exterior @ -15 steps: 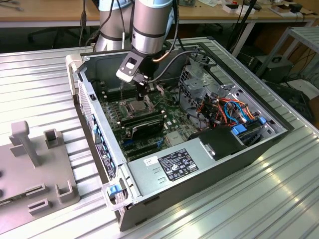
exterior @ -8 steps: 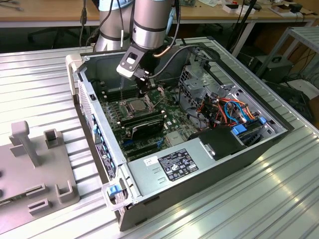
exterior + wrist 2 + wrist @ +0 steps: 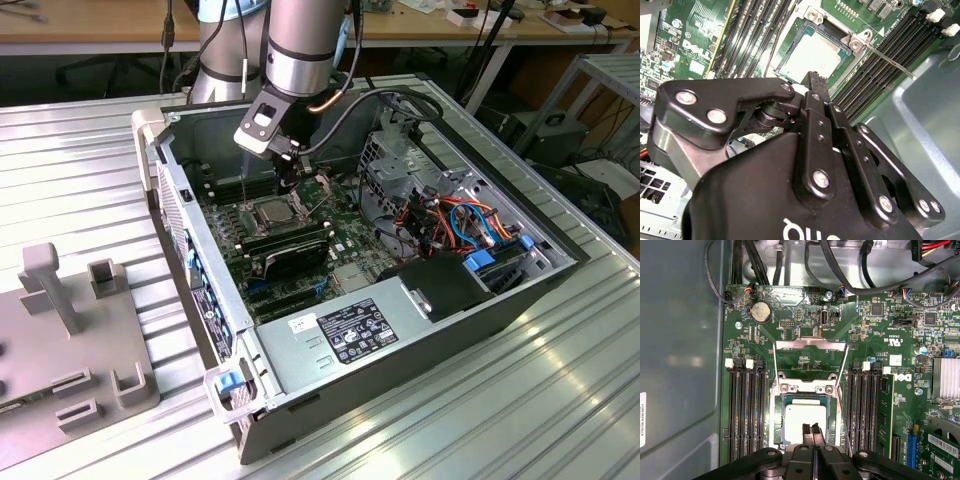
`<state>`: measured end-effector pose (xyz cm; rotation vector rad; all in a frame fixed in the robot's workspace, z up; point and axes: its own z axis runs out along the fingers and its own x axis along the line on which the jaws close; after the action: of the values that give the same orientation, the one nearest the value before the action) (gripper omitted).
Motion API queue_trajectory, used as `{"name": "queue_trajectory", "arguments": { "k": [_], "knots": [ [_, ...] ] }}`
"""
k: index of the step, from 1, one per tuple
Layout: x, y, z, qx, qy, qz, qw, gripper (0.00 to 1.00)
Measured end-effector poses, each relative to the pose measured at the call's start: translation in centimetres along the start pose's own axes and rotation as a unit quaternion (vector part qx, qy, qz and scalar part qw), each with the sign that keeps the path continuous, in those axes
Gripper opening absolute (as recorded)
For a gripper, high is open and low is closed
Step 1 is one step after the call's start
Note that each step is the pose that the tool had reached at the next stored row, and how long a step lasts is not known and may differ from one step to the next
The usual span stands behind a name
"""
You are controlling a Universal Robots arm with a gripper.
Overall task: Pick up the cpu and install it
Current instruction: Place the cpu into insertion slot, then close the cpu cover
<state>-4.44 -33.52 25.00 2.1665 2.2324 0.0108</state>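
The cpu (image 3: 799, 421), a small square chip with a silvery top, lies flat in the motherboard socket; it is also seen in the second wrist view (image 3: 810, 54) and the exterior view (image 3: 272, 212). The hinged metal socket frame (image 3: 810, 347) stands swung open beyond it, and its thin lever (image 3: 890, 62) sticks out sideways. My gripper (image 3: 811, 432) hangs just above the cpu's near edge, its two black fingertips (image 3: 814, 79) pressed together with nothing between them. In the exterior view the gripper (image 3: 288, 182) reaches down into the open computer case.
Memory slots (image 3: 746, 410) flank the socket on both sides. A long black card (image 3: 290, 256) lies in front of the socket. Cable bundles (image 3: 450, 222) and a power supply (image 3: 350, 330) fill the case's right and front. A grey fixture (image 3: 70, 340) stands at the exterior view's left.
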Motion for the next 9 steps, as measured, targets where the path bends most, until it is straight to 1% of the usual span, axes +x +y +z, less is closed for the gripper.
{"name": "queue_trajectory", "arguments": {
  "k": [9],
  "knots": [
    [0.0,0.0,-0.05,0.0,-0.0005,0.0,1.0,0.11]
  ]
}}
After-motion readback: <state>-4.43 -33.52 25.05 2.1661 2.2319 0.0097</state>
